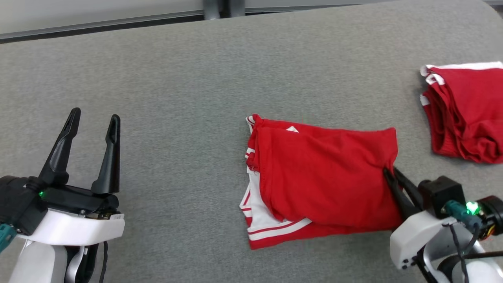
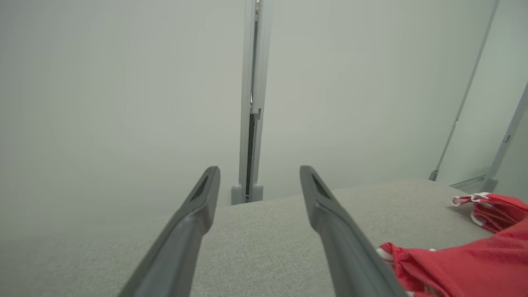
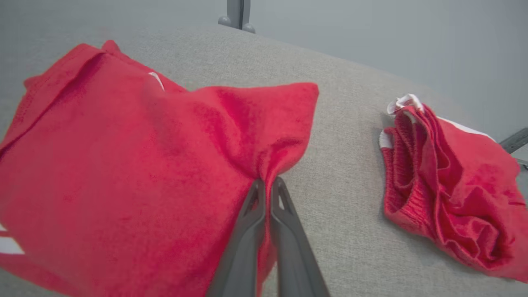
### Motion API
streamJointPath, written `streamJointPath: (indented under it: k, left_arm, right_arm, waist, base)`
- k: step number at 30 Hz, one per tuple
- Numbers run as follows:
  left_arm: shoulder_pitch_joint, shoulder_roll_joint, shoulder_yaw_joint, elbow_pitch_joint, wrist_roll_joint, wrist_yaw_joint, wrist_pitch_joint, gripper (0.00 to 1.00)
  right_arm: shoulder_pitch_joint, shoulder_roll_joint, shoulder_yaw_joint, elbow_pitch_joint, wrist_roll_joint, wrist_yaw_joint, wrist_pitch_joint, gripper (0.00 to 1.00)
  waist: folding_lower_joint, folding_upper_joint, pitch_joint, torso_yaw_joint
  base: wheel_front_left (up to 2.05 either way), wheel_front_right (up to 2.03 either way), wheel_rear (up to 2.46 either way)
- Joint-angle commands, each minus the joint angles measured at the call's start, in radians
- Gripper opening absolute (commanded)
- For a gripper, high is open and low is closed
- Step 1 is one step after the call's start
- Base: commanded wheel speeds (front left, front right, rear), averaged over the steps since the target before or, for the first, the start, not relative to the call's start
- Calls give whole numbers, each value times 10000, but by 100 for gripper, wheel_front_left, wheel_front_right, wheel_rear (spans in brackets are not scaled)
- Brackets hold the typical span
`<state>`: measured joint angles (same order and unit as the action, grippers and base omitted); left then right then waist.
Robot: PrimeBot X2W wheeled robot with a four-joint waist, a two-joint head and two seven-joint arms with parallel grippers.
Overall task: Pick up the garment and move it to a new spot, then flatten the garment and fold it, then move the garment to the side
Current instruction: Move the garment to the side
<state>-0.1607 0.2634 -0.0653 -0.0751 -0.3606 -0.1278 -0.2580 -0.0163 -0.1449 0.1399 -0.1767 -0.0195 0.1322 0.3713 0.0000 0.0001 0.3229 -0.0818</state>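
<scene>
Left gripper hovered over the near-left part of the desk, fingers spread wide apart, nothing between them, bare grey cloth surface beneath. Left wrist view looked along those fingers toward the far edge, where a grey upright post stood against a pale wall.

Garment, red with white stripes, lay folded in a rough rectangle on the desk, right of centre and somewhat toward the near edge. White-striped trim showed along its left side and at its near-left corner. Top layer was plain red and lightly wrinkled.

Right gripper sat at the garment's right edge, fingers pressed together and clamped on a pinch of the red cloth there. Right wrist view showed the fabric gathered into a small pucker at the fingertips, folds running up from it toward the far-right corner of the fold.

Second red garment, white-trimmed, lay bunched at the desk's right edge, well apart from the folded one, touched by neither gripper
</scene>
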Motion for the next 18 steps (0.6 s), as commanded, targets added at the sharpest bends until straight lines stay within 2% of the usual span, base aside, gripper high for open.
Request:
streamJointPath:
  k: [1, 4, 7, 11, 18]
  left_arm:
    - [49, 144, 81, -230, -14, 35, 84, 100]
    - [17, 338, 121, -536, -90, 37, 246, 100]
    - [-72, 560, 111, -885, -132, 24, 420, 100]
    - [-205, 868, 122, -1294, -195, 7, 571, 100]
    - [-450, 1261, 89, -1686, -304, -11, 697, 100]
  right_arm:
    - [-505, -323, -30, 41, 90, -28, -132, 0]
    - [-1191, -761, -195, 163, 292, -26, -247, 0]
    - [-1881, -1270, -825, 195, 434, -26, -293, 0]
    - [-2716, -1688, -1919, 360, 841, -28, -384, 0]
    - [-3894, -2325, -3423, 1214, 788, -28, -363, 0]
  waist:
    - [0, -1, 325, -814]
    - [0, -1, 633, -1172]
    - [0, -1, 1023, -1375]
    - [0, -1, 1549, -1480]
    - [0, -1, 2243, -1399]
  base:
    - [0, 0, 0]
    - [0, 0, 0]
    - [0, 0, 0]
    - [0, 0, 0]
    - [0, 0, 0]
